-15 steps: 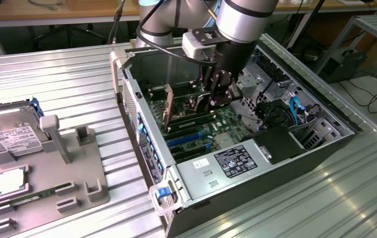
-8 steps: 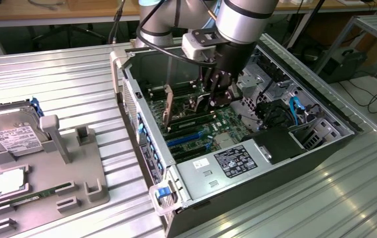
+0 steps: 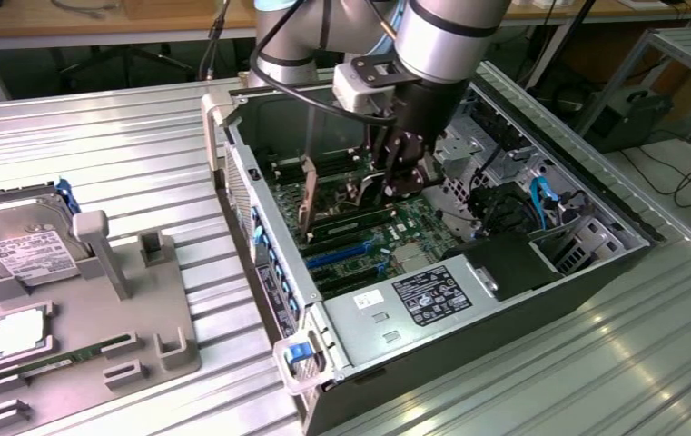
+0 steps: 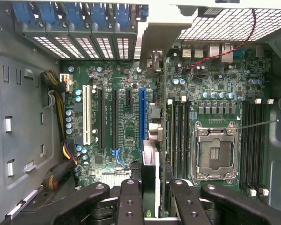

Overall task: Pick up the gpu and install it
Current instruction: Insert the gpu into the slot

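Note:
The gpu (image 3: 363, 193) hangs on edge inside the open computer case (image 3: 275, 272), just above the motherboard (image 3: 412, 227). My gripper (image 3: 396, 177) is shut on it from above. The wrist view looks along the card: the gpu (image 4: 150, 183) is a thin dark edge between my black fingers (image 4: 130, 201), and its silvery end bracket (image 4: 154, 35) points toward the case's rear slot covers (image 4: 84, 44). My gripper (image 4: 155, 202) holds the card roughly in line with the long blue slot (image 4: 142, 117). Whether the card's lower edge touches the slot is hidden.
A grey fixture (image 3: 139, 300) on the exterior view's left carries a hard drive (image 3: 18, 241) and a green memory stick (image 3: 61, 359). Inside the case are the power supply (image 3: 442, 295), blue drive cables (image 3: 539, 204), the CPU socket (image 4: 214, 152) and yellow-black cable bundles (image 4: 58, 93).

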Motion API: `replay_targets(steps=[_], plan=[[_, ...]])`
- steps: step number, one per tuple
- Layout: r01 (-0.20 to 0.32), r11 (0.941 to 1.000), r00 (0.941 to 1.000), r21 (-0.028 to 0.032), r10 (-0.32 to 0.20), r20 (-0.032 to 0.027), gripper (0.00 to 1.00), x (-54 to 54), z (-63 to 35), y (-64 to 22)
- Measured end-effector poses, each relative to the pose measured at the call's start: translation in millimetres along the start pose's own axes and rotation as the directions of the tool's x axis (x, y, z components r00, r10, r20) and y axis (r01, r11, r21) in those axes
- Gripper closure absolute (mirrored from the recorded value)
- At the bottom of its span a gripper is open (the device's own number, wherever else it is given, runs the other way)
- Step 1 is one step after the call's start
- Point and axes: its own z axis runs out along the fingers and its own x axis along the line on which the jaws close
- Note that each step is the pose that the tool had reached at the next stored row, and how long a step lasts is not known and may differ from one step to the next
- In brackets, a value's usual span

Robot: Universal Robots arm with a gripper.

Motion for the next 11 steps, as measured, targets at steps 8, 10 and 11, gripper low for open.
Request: replay_targets(steps=[8, 10, 11], plan=[[0.000, 1.0000, 1.0000, -0.0001, 0.000, 0.0000, 0.73, 0.1, 2.1, -0.1], [0.000, 1.0000, 1.0000, -0.0001, 0.000, -0.0001, 0.73, 0.2, 2.6, -0.1], [0.000, 1.0000, 1.0000, -0.0001, 0.000, 0.0000, 0.73, 0.2, 2.9, -0.1]])
